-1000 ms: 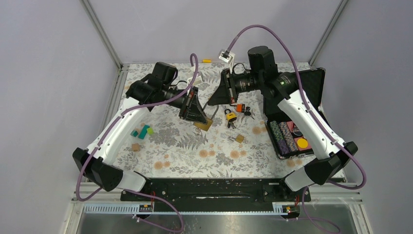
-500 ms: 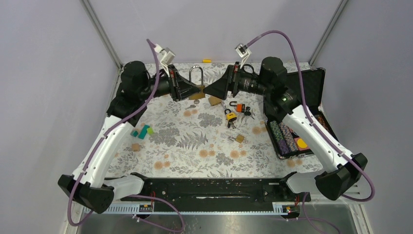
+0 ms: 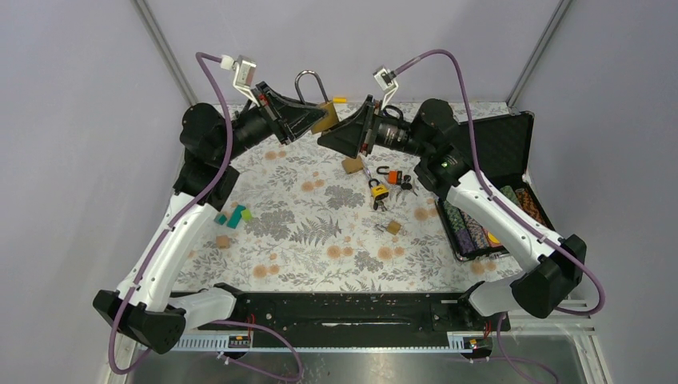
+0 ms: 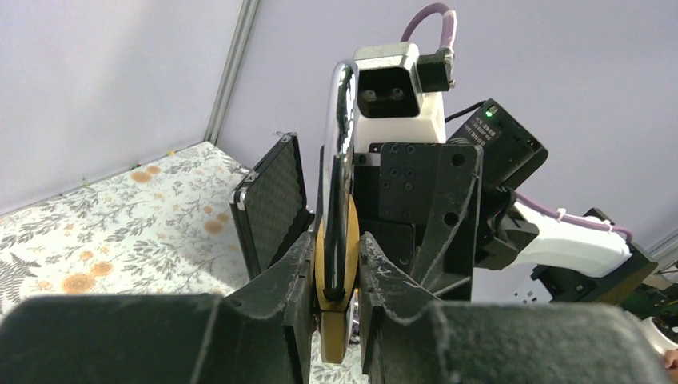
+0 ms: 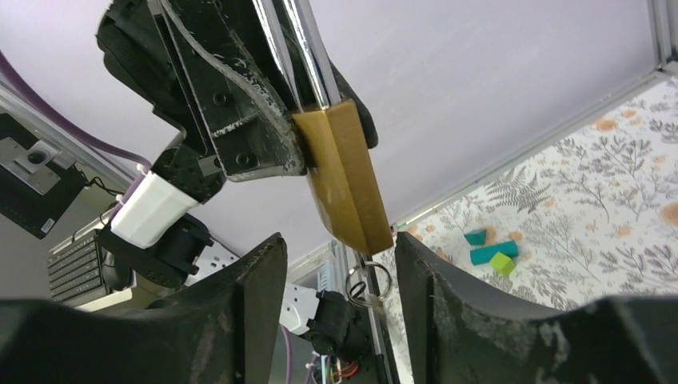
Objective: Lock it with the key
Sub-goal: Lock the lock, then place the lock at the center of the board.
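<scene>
You see the padlock (image 3: 323,118) above the table's (image 3: 320,248) twelve o'clock, with the left gripper (image 3: 312,120) at its nine and the right gripper (image 3: 336,133) at its four. The case (image 3: 512,136) lies at the table's three, the blocks (image 3: 232,216) at nine.

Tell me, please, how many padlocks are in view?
4 sure: a large brass padlock in the left gripper; on the table an orange padlock, a yellow-black padlock, a small brass padlock. A tan lump nearby may be a fifth.
</scene>
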Controlling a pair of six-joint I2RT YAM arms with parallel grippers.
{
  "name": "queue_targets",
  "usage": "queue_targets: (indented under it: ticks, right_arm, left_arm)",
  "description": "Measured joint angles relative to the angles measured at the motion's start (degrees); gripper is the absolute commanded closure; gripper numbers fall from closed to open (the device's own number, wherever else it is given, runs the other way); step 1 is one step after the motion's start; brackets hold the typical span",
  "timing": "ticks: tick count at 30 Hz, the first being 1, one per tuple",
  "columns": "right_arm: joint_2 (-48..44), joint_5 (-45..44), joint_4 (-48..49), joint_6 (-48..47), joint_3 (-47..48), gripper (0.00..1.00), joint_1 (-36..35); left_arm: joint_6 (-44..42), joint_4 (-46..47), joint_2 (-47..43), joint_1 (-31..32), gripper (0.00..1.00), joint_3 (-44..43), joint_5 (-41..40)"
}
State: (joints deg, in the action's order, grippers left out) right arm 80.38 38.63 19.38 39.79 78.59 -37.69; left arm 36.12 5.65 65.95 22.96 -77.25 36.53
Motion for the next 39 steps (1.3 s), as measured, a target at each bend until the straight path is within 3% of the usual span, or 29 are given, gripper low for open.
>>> queue_targets:
  ticks: [11, 23, 31, 35, 39]
  right_arm:
    - [2.3, 1.5, 4.3, 3.1, 0.5, 0.99, -0.2]
    - [2.3, 7.6, 4.0, 1.5, 1.2, 1.00, -0.1]
    - [2.5, 17.7, -1.2, -1.2, 1.2, 1.00, 0.0]
    - [3.2, 14.8, -7.8, -5.5, 1.5, 1.00, 0.0]
    - [6.6, 5.1, -13.7, -8.1, 1.8, 1.00, 0.0]
  left_arm:
    - [4.3, 6.1, -0.4, 0.0, 1.00, 1.5, -1.1]
    - [5.9, 6.1, -1.7, -1.3, 1.00, 1.6, 1.4]
    - [9.2, 11.9, -5.7, -9.3, 1.00, 1.5, 0.5]
    - [7.3, 8.8, -7.1, -9.6, 1.00, 1.5, -0.9]
    - [3.3, 0.4, -8.1, -10.3, 1.00, 3.6, -5.9]
